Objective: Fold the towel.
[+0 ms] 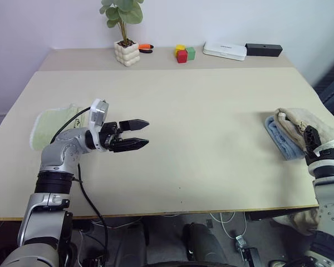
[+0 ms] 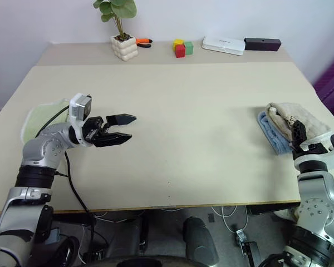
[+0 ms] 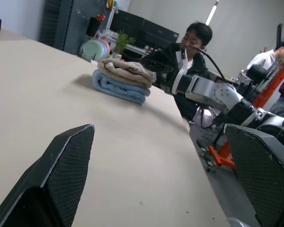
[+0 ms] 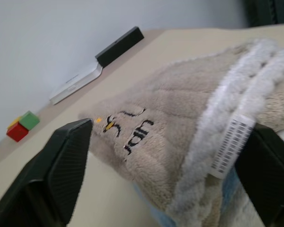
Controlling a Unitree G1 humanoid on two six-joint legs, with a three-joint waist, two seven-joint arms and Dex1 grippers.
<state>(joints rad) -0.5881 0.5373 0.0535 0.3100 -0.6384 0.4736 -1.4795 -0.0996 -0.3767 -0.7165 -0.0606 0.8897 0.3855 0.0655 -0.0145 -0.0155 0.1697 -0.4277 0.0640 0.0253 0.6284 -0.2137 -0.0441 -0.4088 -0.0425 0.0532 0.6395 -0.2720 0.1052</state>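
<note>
At the right edge of the table [image 1: 172, 139], the towel [image 1: 300, 123] is already sitting folded, stacked on top of a light blue towel [image 1: 279, 139], so the folding itself looks pretty much done and the step in hand is judged to be the release and back-off. The right gripper [image 1: 310, 139] is seen right at the near end of the stack with its fingers spread wide on either side of the tan cloth; nothing looks clamped, though the white corded edge [image 4: 236, 99] and its little tag [image 4: 229, 146] lie close against one finger in the wrist view, and contact there can't be ruled out. To do this bit well, the hand should probably be pulled straight back along its own line, jaws kept wide, so the trim isn't snagged and the top layer isn't dragged off the blue one. The left gripper [image 1: 134, 135] is held out over bare table, well apart from the stack, fingers fully open and empty. A pale green towel [image 1: 53, 125] is parked behind that arm and isn't part of this.
</note>
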